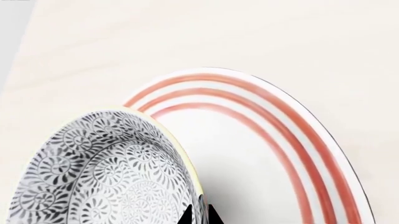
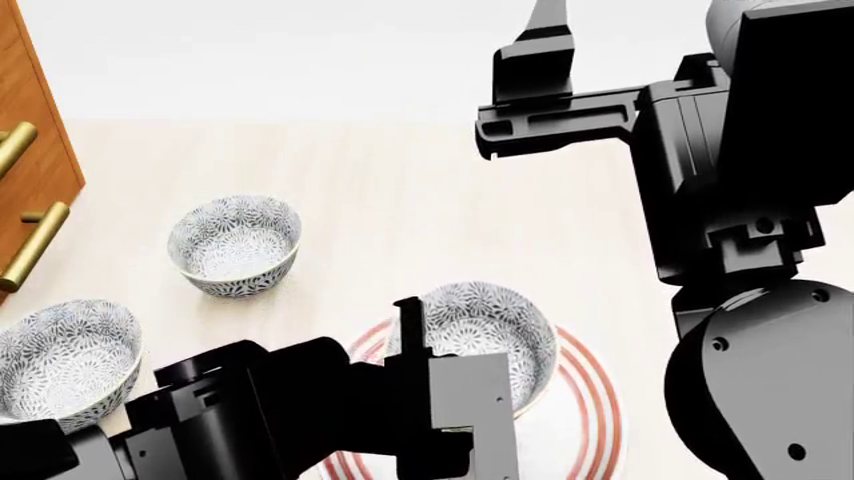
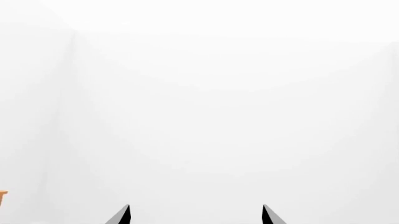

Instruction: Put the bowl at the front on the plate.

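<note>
The flower-patterned bowl (image 1: pixel 100 172) (image 2: pixel 487 335) is over the white plate with red rings (image 1: pixel 281 140) (image 2: pixel 597 400). My left gripper (image 1: pixel 199 217) (image 2: pixel 411 335) is shut on the bowl's rim, one finger inside and one outside the wall. I cannot tell whether the bowl's base touches the plate. My right gripper (image 3: pixel 195 213) (image 2: pixel 545 30) is raised high above the table. It is open and empty, and faces a blank white wall.
Two more patterned bowls stand on the pale wooden table, one at mid left (image 2: pixel 234 243) and one at the near left edge (image 2: pixel 60 355). A wooden cabinet with brass handles (image 2: pixel 27 150) borders the left side. My left arm hides part of the plate.
</note>
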